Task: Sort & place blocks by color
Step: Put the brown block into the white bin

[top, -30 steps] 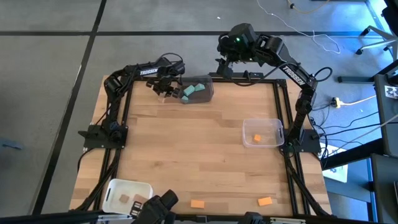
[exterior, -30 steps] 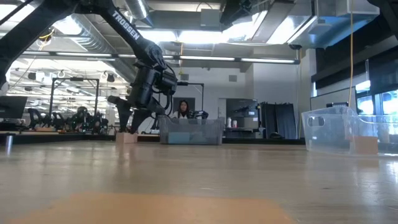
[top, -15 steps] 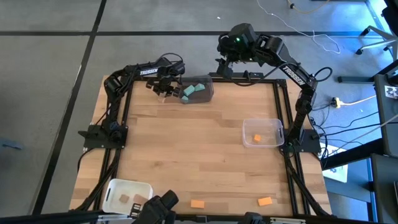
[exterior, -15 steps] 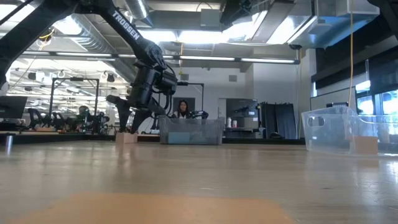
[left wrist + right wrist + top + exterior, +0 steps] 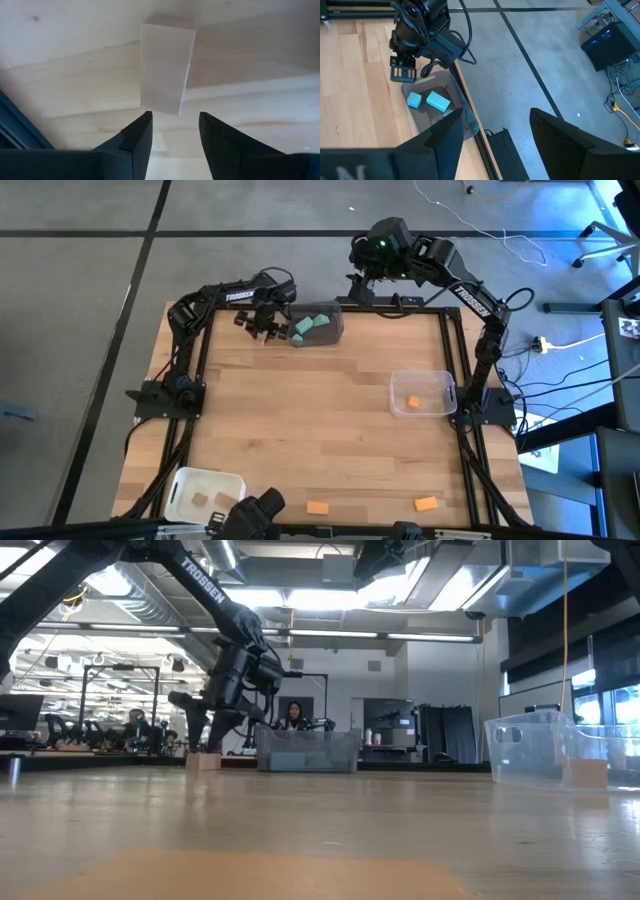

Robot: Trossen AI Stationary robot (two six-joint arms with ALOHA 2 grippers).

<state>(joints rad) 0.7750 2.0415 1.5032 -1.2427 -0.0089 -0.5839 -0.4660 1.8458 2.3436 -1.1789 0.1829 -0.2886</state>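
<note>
From above, you have the left gripper (image 5: 262, 326) at the table's 11 o'clock edge, just beside the dark grey bin (image 5: 335, 326), which holds teal blocks (image 5: 312, 326). The right gripper (image 5: 366, 264) waits off the table at about 1 o'clock. A clear bin (image 5: 437, 388) at 3 o'clock holds one orange block (image 5: 413, 401); two more orange blocks (image 5: 317, 507) lie loose near 6 o'clock, and the white bin (image 5: 186, 480) at 7 o'clock holds tan blocks (image 5: 201, 499).

At table height, your left gripper (image 5: 205, 732) hangs low over a tan block (image 5: 205, 761) on the wood, fingers spread, next to the grey bin (image 5: 306, 751).

Through the left wrist camera, the jaws stand apart with the pale tan block (image 5: 166, 62) lying on the table beyond the fingertips (image 5: 141, 125), not gripped.

Through the right wrist camera, that gripper's jaws stand wide apart and empty, looking down on the left gripper (image 5: 403, 72) and the teal blocks (image 5: 437, 100) in the bin.
</note>
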